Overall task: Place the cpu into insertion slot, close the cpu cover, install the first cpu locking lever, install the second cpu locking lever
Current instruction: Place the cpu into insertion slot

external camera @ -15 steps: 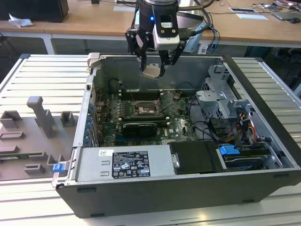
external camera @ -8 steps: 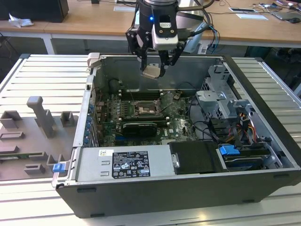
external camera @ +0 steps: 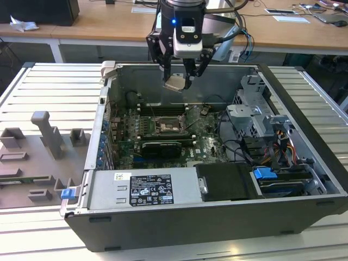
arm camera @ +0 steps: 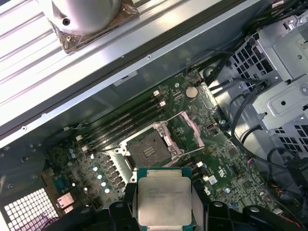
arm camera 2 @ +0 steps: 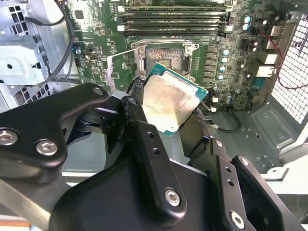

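My bench: silvery ribbed metal table (external camera: pixel 49 87), slats running across between the exterior view's left and right. Open dark grey metal computer case (external camera: pixel 163 231) lies flat on it, mid-table. Just beside the case, on the exterior view's left, a grey plastic fixture plate with raised blocks (external camera: pixel 32 163) rests on the slats.

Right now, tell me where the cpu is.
In the exterior view the cpu is gripped in the end effector, held above the open computer case, clear of the empty insertion slot down on the green board.
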### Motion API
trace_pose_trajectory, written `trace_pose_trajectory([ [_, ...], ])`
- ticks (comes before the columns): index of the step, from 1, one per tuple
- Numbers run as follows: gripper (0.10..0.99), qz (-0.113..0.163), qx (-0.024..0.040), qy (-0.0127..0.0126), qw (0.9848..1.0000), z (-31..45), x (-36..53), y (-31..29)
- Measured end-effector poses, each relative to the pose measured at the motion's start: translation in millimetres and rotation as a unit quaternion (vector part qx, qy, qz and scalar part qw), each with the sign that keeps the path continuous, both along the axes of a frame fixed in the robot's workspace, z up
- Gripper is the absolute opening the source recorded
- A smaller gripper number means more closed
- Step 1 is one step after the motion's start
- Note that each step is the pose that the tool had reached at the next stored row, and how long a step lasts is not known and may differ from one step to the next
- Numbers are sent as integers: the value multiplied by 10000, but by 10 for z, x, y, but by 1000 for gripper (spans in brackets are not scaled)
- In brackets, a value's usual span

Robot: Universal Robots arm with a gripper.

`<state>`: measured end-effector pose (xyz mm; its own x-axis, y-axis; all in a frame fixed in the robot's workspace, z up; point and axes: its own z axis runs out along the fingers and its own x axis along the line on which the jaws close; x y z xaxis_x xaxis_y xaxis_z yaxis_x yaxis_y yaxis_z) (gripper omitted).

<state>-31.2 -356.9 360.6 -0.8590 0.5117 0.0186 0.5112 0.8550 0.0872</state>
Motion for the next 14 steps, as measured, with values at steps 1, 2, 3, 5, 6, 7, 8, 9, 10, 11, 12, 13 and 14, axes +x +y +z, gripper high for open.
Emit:
trace_pose_trajectory([
  [1, 541, -30, -1, 0, 10000, -1, 0, 0],
  [2, 541, -52, -1, 0, 10000, -1, 0, 0],
  [3, 541, -73, 0, 0, 10000, -2, 0, 0],
  [5, 541, -108, 0, 0, 9999, -2, 0, 0],
  [6, 541, -124, 0, 0, 9999, -3, 0, 0],
  [7, 541, -139, 0, 0, 9999, -4, 0, 0],
  [8, 541, -151, 1, 0, 9999, -6, 0, 0],
  [9, 541, -162, 0, 0, 9999, -9, 0, 0],
  [10, 541, -171, 0, 0, 9999, -12, 0, 0],
  [11, 541, -175, 0, 0, 9998, -21, 0, 0],
  [12, 541, -176, -10, 0, 9998, -29, 0, 0],
  [13, 541, -176, -18, 0, 9998, -34, 0, 0],
  [14, 541, -176, -24, 0, 9998, -38, 0, 0],
])
